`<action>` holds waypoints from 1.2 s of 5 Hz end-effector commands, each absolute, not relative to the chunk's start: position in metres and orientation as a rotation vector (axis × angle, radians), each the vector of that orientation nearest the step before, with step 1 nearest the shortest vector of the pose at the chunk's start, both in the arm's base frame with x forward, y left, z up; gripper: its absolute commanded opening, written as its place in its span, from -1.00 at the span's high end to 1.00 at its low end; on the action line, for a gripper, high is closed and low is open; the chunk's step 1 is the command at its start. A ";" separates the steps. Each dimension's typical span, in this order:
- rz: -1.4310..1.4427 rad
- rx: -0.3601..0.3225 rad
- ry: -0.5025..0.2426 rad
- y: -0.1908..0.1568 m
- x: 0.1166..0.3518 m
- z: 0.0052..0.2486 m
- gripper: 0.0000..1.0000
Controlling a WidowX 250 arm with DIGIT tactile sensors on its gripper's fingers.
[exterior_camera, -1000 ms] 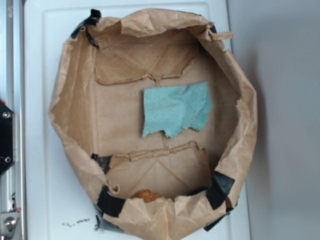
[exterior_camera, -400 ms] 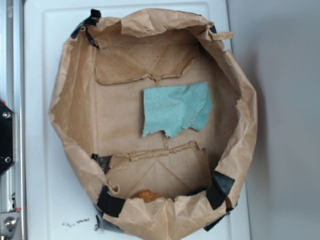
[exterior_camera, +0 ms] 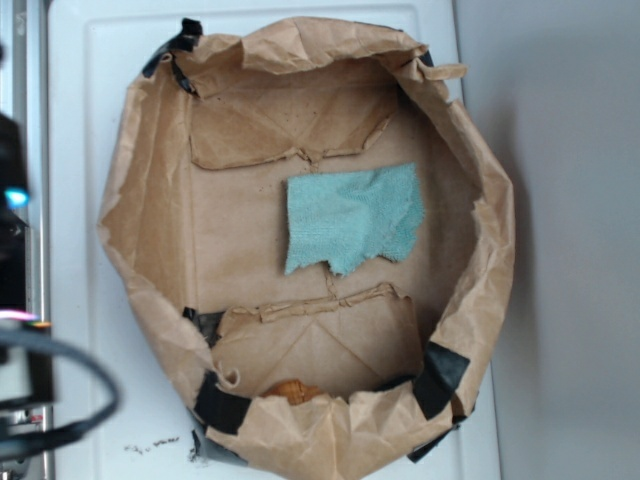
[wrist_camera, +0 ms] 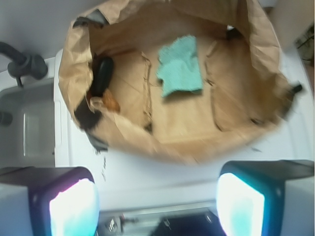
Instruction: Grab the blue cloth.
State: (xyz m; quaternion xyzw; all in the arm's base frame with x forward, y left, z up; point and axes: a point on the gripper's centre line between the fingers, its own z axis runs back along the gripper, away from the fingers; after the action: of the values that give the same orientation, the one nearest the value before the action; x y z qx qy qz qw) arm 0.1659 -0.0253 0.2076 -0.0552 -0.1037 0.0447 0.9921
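The blue cloth (exterior_camera: 350, 220) is a small pale teal rag with ragged edges, lying flat on the floor of an open brown paper bag (exterior_camera: 140, 250). In the wrist view the blue cloth (wrist_camera: 180, 65) lies in the far half of the bag (wrist_camera: 197, 142), well ahead of my fingers. My gripper (wrist_camera: 157, 206) is open, its two glowing pads far apart with nothing between them, hovering over the white surface outside the bag's near rim. From the exterior view my gripper (exterior_camera: 12, 255) is a dark blur at the left edge, left of the bag.
Inside the bag, a dark elongated object (wrist_camera: 101, 76) and a small orange-brown item (wrist_camera: 110, 101) lie by the wall. Black tape patches (exterior_camera: 438, 378) mark the rim. A sink basin (wrist_camera: 29, 128) with a dark faucet (wrist_camera: 22, 64) adjoins the white counter (exterior_camera: 90, 400).
My arm and a dark cable have come into the exterior view along the left edge, blurred by motion. The cloth and the bag have not moved.
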 end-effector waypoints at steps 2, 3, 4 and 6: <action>0.192 -0.006 -0.210 -0.033 0.264 0.144 -1.00; 0.192 -0.006 -0.210 -0.033 0.264 0.144 -1.00; 0.192 -0.006 -0.210 -0.033 0.264 0.144 -1.00; 0.225 -0.058 -0.196 -0.009 0.287 0.113 -1.00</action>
State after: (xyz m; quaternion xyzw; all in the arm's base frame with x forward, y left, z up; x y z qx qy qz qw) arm 0.2782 -0.0158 0.0964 -0.0231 -0.0649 0.1035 0.9922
